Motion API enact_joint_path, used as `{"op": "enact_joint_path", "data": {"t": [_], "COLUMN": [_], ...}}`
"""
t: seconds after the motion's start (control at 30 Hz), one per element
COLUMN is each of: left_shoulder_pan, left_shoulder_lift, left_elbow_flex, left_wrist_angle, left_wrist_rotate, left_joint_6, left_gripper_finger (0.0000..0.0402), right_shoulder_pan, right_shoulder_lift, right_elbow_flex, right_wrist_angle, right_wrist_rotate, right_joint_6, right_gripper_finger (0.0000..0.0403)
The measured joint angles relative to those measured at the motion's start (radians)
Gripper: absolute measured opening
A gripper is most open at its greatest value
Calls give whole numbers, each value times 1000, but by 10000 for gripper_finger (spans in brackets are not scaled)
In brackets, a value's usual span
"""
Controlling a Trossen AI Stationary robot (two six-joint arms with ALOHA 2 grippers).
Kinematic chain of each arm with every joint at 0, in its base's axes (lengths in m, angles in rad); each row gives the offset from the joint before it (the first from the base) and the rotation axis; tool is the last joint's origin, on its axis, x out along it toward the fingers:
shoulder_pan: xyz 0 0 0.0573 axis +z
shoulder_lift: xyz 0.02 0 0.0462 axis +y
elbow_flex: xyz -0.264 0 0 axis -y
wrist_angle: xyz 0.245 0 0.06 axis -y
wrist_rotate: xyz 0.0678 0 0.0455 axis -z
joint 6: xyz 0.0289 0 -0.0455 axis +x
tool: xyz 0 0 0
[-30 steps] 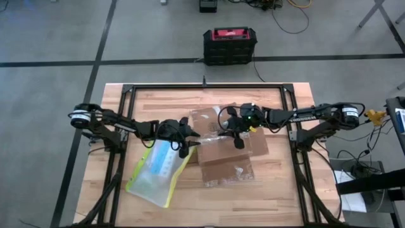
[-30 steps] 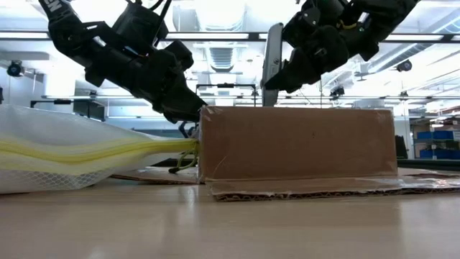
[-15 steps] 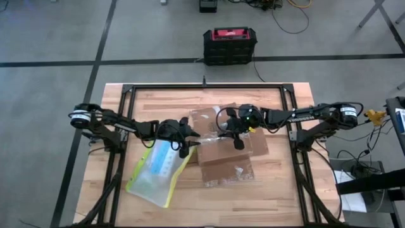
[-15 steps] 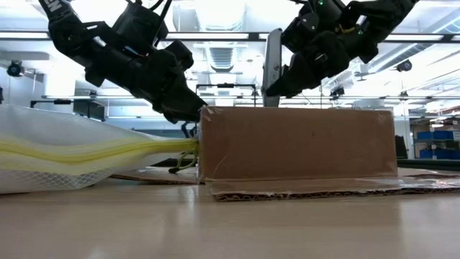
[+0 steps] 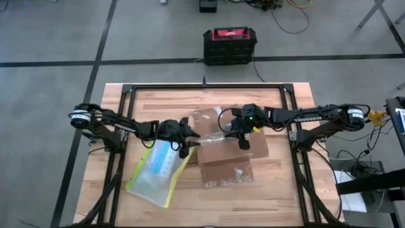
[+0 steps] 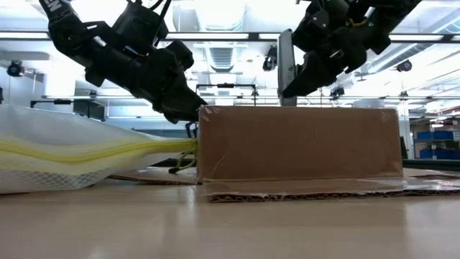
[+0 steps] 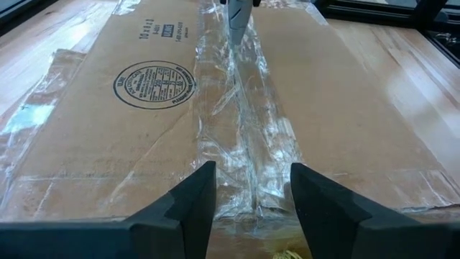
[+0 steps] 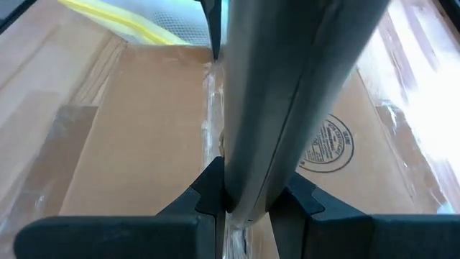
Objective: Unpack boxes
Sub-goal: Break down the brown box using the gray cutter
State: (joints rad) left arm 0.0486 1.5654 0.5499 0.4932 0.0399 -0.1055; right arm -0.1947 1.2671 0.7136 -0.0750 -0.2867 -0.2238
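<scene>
The flat brown carton [image 5: 224,155] lies on the table's middle, a shiny clear tape seam [image 7: 241,137] along its top. My left gripper [image 7: 251,205] is open at the carton's left end [image 6: 205,115], one finger on each side of the seam. My right gripper [image 8: 251,198] is shut on a flat grey blade [image 6: 286,68] that stands over the carton's top. The blade's tip [image 7: 237,32] is on the seam. The clear pouch with the yellow-green edge [image 5: 157,172] lies on the table against the carton's left end. My left gripper's open fingertips [image 7: 198,198] seem to rest on the carton's top at its left edge, coming slanting down from the table's left. My right gripper pinches the blade's lower part between its two fingers. Most of the blade stands upright above them, its tip [image 6: 287,104] at the carton's top.
An opened flap [image 6: 302,188] lies flat on the table along the carton's near side. Loose clear tape [image 5: 237,172] lies on the carton's near part. A black-and-red case [image 5: 229,45] stands on the floor beyond the far edge. Bare wood lies toward the near edge.
My right gripper has gone a little toward the table's right edge with the blade, which stays upright and has travelled along the tape seam.
</scene>
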Motion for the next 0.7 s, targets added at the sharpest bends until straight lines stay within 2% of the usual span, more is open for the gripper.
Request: {"op": "enact_joint_path", "data": {"t": [0.33,0.53,0.7], "left_shoulder_pan": [0,0,0], "left_shoulder_lift": [-1,-2,-2], "left_elbow_flex": [2,2,2], "left_wrist_angle": [-22,-26,-26], "left_wrist_rotate": [-5,-6,-6], "left_joint_6": [-2,-2,-2], "left_gripper_finger": [156,159,154], "right_shoulder_pan": [2,2,2], "right_shoulder_lift": [-80,-170,-254], "right_elbow_flex": [-16,-28,-89], "right_wrist_angle": [-120,-214,-221], "right_wrist_rotate": [53,86,106], "right_joint_6": [50,81,137], "right_gripper_finger": [56,56,56]}}
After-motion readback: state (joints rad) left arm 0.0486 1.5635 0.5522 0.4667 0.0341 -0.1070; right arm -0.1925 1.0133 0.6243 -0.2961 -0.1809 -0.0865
